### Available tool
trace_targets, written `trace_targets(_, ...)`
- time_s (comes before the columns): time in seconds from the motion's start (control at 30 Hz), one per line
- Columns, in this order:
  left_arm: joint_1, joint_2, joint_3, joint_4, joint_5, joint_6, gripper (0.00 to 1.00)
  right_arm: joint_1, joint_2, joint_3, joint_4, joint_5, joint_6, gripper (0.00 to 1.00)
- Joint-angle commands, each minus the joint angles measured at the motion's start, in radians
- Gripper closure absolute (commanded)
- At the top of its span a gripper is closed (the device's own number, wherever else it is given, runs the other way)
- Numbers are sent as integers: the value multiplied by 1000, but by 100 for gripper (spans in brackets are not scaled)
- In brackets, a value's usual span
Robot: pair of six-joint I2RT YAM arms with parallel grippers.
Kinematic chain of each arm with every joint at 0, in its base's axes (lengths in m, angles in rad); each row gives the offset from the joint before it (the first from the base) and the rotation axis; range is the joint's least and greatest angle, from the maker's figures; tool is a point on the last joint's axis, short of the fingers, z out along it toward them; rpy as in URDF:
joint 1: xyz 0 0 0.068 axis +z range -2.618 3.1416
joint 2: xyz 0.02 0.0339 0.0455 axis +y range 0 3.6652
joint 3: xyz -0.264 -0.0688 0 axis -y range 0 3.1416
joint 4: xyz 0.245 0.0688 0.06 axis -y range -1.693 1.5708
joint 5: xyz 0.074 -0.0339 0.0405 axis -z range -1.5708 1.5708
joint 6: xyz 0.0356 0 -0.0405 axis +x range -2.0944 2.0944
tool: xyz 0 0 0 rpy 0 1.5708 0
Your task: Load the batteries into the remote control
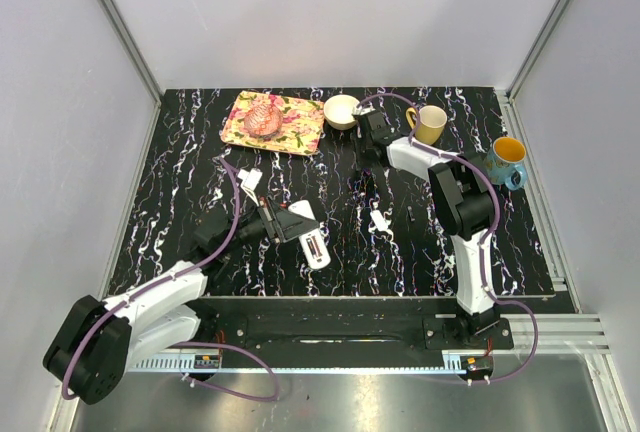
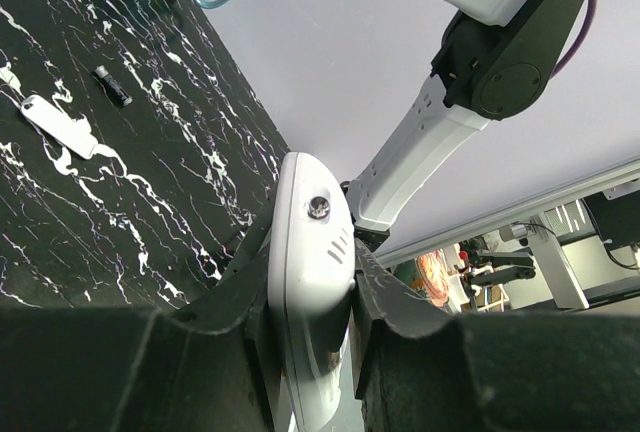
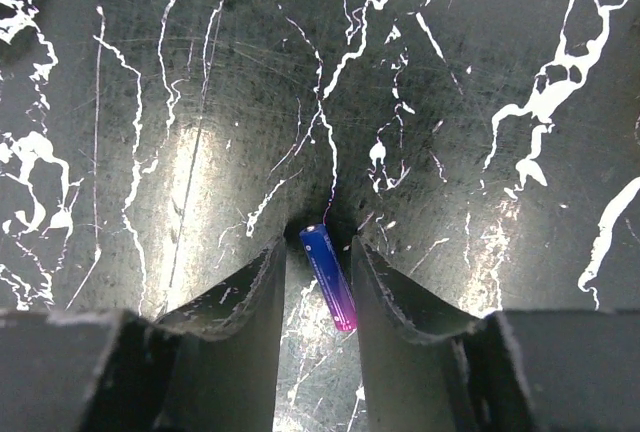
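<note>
Top view: the left gripper (image 1: 298, 227) is clamped on the remote (image 1: 316, 250), and the right gripper (image 1: 371, 147) is low over the table.

Left wrist: the remote (image 2: 310, 272) sits pinched between both fingers. Its smooth shell could twist in them if pushed.

Right wrist: the battery (image 3: 330, 277) lies slanted on the table between half-open fingers (image 3: 262, 297), with a gap on its left, ungripped. Squeezed askew, it may roll, pivot out, or be caught by one end.
</note>
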Motion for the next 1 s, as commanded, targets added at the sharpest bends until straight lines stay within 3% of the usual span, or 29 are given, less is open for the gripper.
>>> trace_targets(0.0, 5, -8, 9, 84, 22, -4, 100, -3, 20, -5, -13, -1, 13, 63)
trace_targets(0.27, 3, -8, 6, 90, 26, -7, 100, -3, 22, -5, -24, 4, 33, 73)
trace_targets(0.37, 3, -8, 4, 92, 26, -6, 100, -3, 32, 10, -35, -1, 47, 83)
trace_targets(0.47, 3, -8, 3, 92, 23, -9, 100, -2, 41, 31, -61, 10, 73, 100)
trace_targets(0.53, 5, -10, 4, 93, 23, -10, 100, -2, 42, 36, -65, 8, 92, 100)
trace_targets(0.63, 5, -11, 4, 90, 22, -10, 100, -2, 37, 42, -67, 7, 98, 90)
trace_targets(0.77, 5, -8, 4, 92, 22, -9, 100, 0, 45, 71, -87, 7, 96, 91)
trace_targets(0.83, 5, -10, 6, 90, 22, -9, 100, -2, 52, 83, -97, 5, 92, 99)
trace_targets(0.97, 3, -7, 6, 84, 11, -6, 100, 0, 19, 58, -93, 11, 105, 100)
